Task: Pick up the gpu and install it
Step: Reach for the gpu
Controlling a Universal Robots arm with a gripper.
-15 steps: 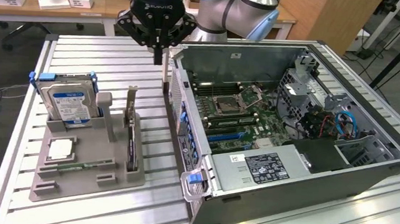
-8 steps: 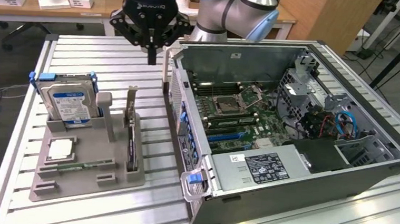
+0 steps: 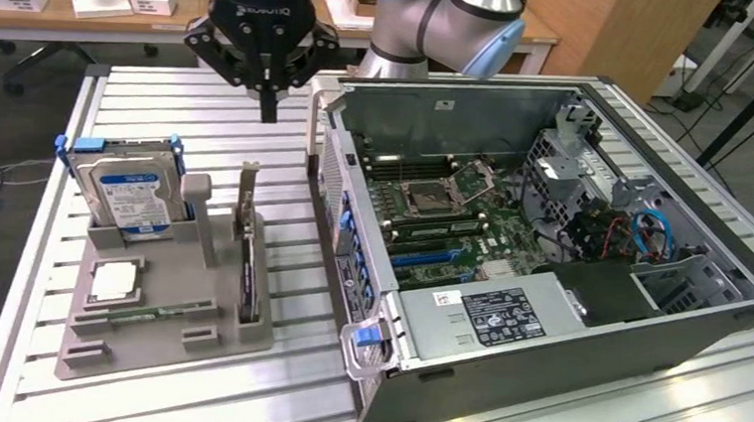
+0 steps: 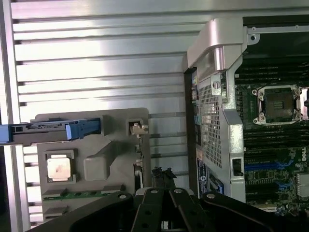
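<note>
The claw [image 3: 268, 114] hangs empty, its fingers pressed together, above the far end of the gray holder [image 3: 129, 343]. The gpu [image 3: 248, 277] stands on edge in the holder's slot, on the side toward the open computer case [image 3: 579, 365]. A clean pick likely needs the fingers parted, squared across the thin card and lowered straight, clear of the hard drive [image 3: 132, 194] on the holder's other side.

Arm [image 3: 437, 21], silver w/ pale-blue joints, comes in at top centre of exterior view. Black pincer [image 3: 269, 109] hangs upper left of centre, pointing straight down. Fingers [image 3: 270, 92] pressed together, nothing btwn them. Linkage bars [image 3: 213, 45] splay out either side.
</note>
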